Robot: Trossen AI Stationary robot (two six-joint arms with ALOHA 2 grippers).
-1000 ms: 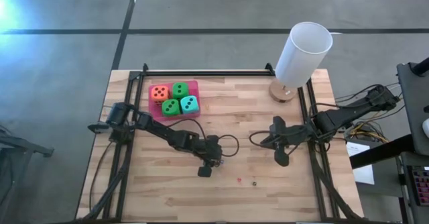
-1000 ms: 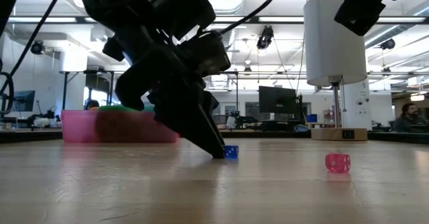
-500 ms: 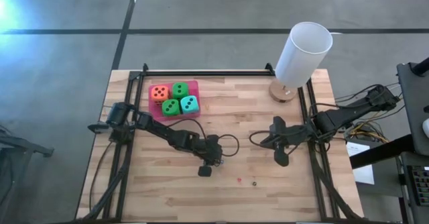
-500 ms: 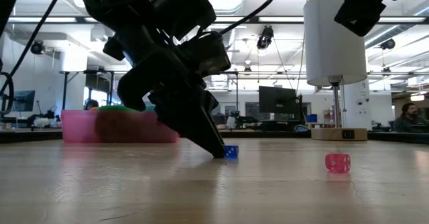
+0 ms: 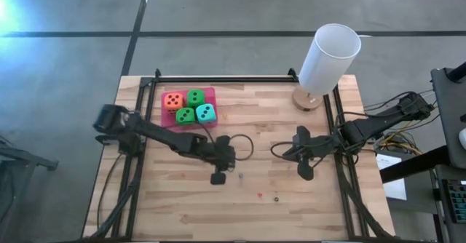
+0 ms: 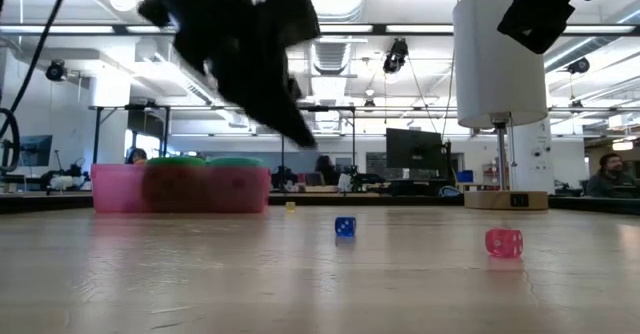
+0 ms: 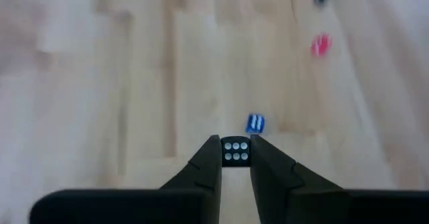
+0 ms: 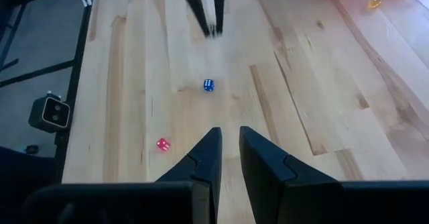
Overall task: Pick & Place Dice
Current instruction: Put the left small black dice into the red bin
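Black die (image 7: 235, 151) pinched in left gripper (image 7: 235, 158), raised above table; right gripper (image 8: 226, 158) nearly closed, empty.

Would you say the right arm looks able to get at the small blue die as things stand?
Probably yes: only bare tabletop lies between the right arm and the blue die, and the left arm hangs raised beyond it. The right jaws, shut, would need opening.
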